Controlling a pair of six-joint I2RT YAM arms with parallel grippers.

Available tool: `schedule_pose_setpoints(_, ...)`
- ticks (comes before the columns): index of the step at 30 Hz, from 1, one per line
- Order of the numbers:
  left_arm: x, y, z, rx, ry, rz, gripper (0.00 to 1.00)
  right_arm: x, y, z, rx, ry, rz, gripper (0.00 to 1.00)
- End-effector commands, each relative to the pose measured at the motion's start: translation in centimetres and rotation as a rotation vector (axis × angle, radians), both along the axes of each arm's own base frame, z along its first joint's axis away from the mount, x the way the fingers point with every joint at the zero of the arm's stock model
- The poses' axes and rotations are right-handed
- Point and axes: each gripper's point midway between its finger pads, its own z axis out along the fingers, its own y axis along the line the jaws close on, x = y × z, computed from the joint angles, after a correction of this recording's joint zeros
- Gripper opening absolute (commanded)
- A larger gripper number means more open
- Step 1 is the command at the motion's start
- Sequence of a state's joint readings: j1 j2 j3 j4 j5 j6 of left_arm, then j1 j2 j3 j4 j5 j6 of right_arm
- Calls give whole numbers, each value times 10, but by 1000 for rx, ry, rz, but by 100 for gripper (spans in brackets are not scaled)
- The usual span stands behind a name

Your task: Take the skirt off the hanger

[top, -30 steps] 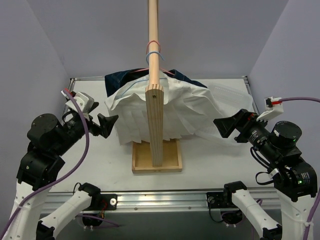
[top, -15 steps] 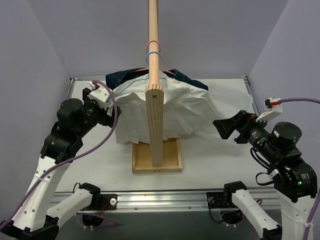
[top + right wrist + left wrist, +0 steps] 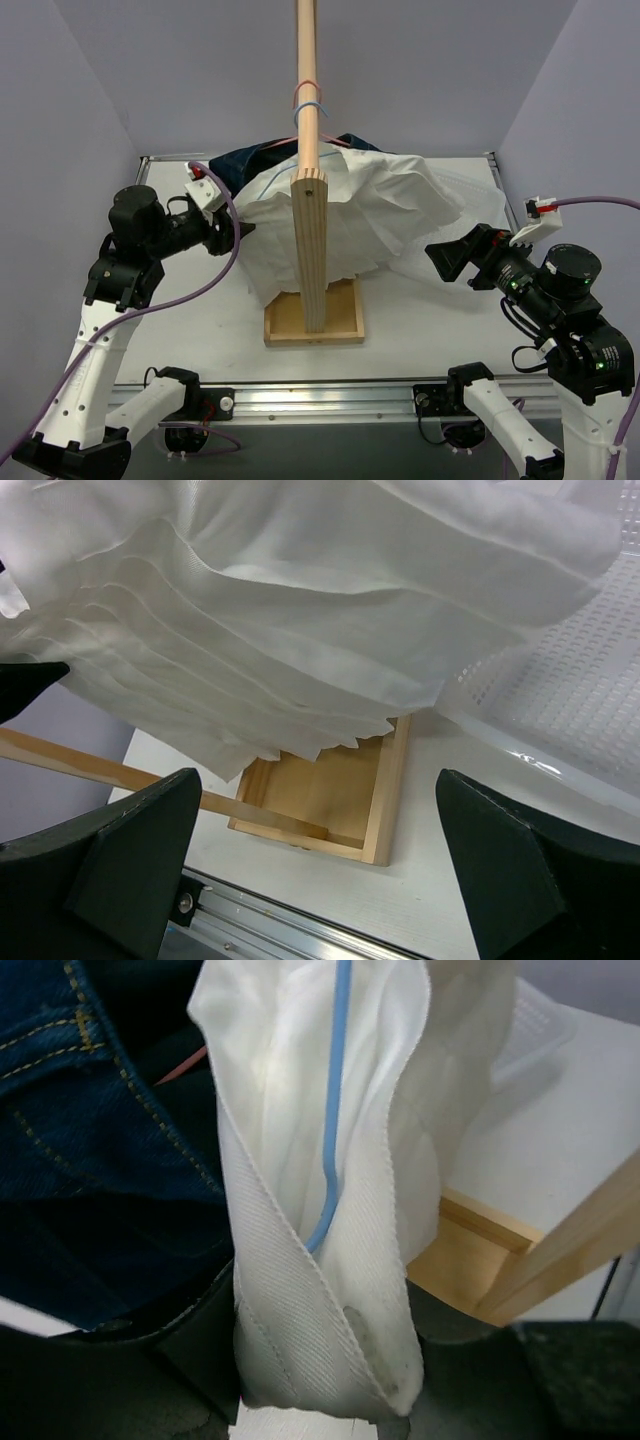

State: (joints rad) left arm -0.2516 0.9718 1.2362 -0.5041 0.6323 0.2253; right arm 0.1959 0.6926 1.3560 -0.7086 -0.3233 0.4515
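**Top and wrist views.** The skirt [image 3: 385, 205] is white, of a fine twilled weave. Its narrow pleats show as parallel ridges in the right wrist view. The cloth is creased and bunched, and a stitched edge is folded double where it is held.

The skirt hangs on a blue wire hanger [image 3: 335, 1110], which runs inside the folded cloth. It drapes around the wooden stand [image 3: 308, 250]. Most of the cloth lies behind and to the right of the upright, with a narrower part to its left. The stepped hem hangs just above the stand's base board [image 3: 345, 322].

The skirt's long axis runs crosswise, from left of the stand to right of it. The upper end sits high against the upright, and the hem points down and toward the near side.

The left gripper [image 3: 238, 233], left of the stand, is clamped on the skirt's folded left edge, which is drawn out toward it. The cloth fills the gap between its dark fingers [image 3: 170, 1380].

The right gripper [image 3: 440, 258], right of the stand, is near the skirt's lower right edge. Its fingers [image 3: 110, 870] are spread wide apart and hold nothing.

A dark blue denim garment [image 3: 235, 160] lies behind the skirt, behind and to the left of the stand. A translucent perforated basket [image 3: 590, 680] lies to the right of the stand, partly under the skirt. Red and blue bands [image 3: 308, 100] circle the stand's pole above the skirt.
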Motion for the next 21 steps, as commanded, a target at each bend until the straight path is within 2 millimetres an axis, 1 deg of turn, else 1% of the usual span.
schedule_pose_setpoints(1,-33,-21,20,-68,-28,-202,49,3,1,6,-7,-21,10,100)
schedule_pose_setpoints(2,-36,-22,20,-77,-13,-209,46,3,1,6,-7,-21,9,100)
schedule_pose_setpoints(3,-40,-23,20,-84,-7,-224,39,3,1,6,-5,-20,11,100)
schedule_pose_setpoints(6,-47,-27,19,-101,7,-262,36,3,2,3,-4,-14,12,100)
schedule_pose_setpoints(8,-48,-28,16,-95,13,-277,35,3,1,3,-4,-17,11,100)
schedule_pose_setpoints(9,-46,-29,13,-89,26,-284,34,3,2,3,-3,-16,12,100)
schedule_pose_setpoints(10,-46,-29,12,-82,41,-290,34,2,1,4,-3,-19,9,100)
schedule_pose_setpoints(11,-45,-30,9,-75,50,-299,38,2,1,4,-3,-18,11,100)
schedule_pose_setpoints(12,-40,-32,4,-72,80,-308,43,2,1,5,-4,-20,8,100)
schedule_pose_setpoints(13,-39,-32,3,-70,102,-308,45,2,0,7,-3,-24,3,100)
schedule_pose_setpoints(15,-35,-35,-5,-66,149,-325,45,1,-1,8,-5,-26,1,100)
schedule_pose_setpoints(16,-35,-36,-2,-69,147,-331,40,1,-1,9,-7,-27,-2,100)
schedule_pose_setpoints(17,-31,-37,-5,-71,161,-326,26,2,-1,9,-6,-26,-4,100)
schedule_pose_setpoints(18,-27,-37,-4,-72,158,-313,18,1,-1,10,-5,-27,-4,100)
schedule_pose_setpoints(19,-26,-37,-3,-82,169,-303,5,1,-1,11,-4,-30,-4,100)
schedule_pose_setpoints(20,-25,-37,0,-91,170,-284,2,2,-1,11,-2,-29,-7,100)
schedule_pose_setpoints(21,-22,-37,8,-109,141,-275,2,2,-2,10,-3,-26,-8,100)
